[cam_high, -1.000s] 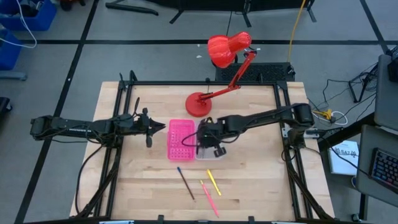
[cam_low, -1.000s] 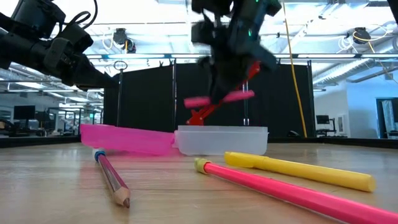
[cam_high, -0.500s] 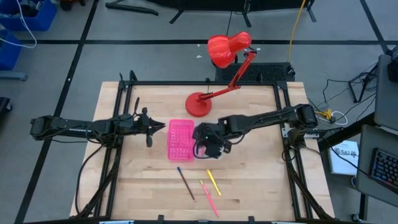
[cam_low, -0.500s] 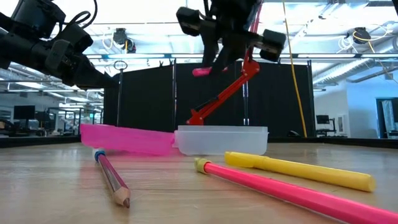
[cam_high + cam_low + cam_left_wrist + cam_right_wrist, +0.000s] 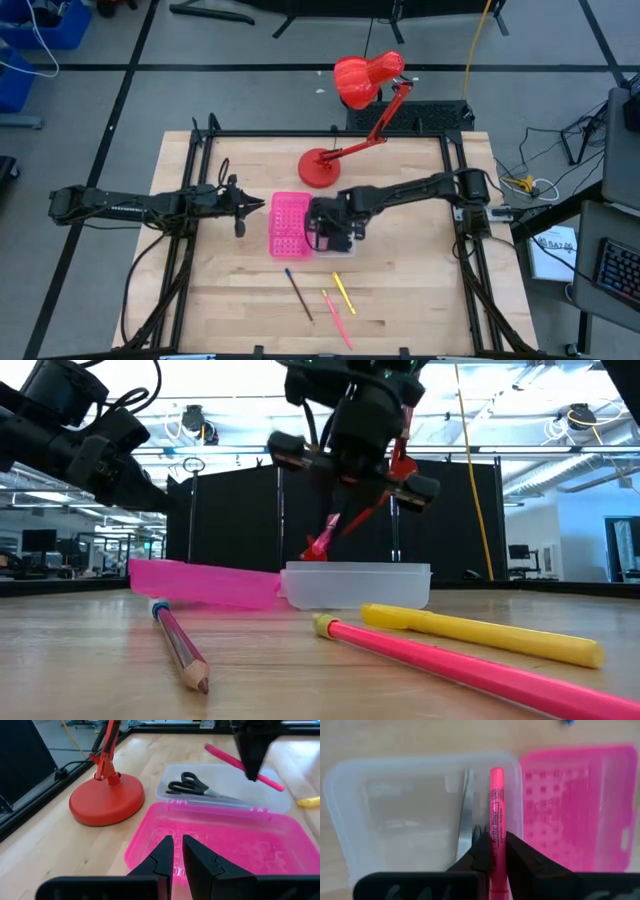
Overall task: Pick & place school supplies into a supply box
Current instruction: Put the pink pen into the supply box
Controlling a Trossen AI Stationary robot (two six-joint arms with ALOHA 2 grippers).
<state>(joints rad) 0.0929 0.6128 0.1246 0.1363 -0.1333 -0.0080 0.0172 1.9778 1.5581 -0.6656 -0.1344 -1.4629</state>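
Your right gripper hangs over the supply box, fingers clamped on a pink pen above the clear half, where the scissors lie. The red lamp stands just behind the box. Your left gripper waits beside the pink half, fingers nearly closed on nothing; three pens lie near the table's front.

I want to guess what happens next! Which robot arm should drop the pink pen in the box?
The right. Its gripper already holds the pink pen above the clear half of the box. The left gripper waits, holding nothing, beside the pink half.
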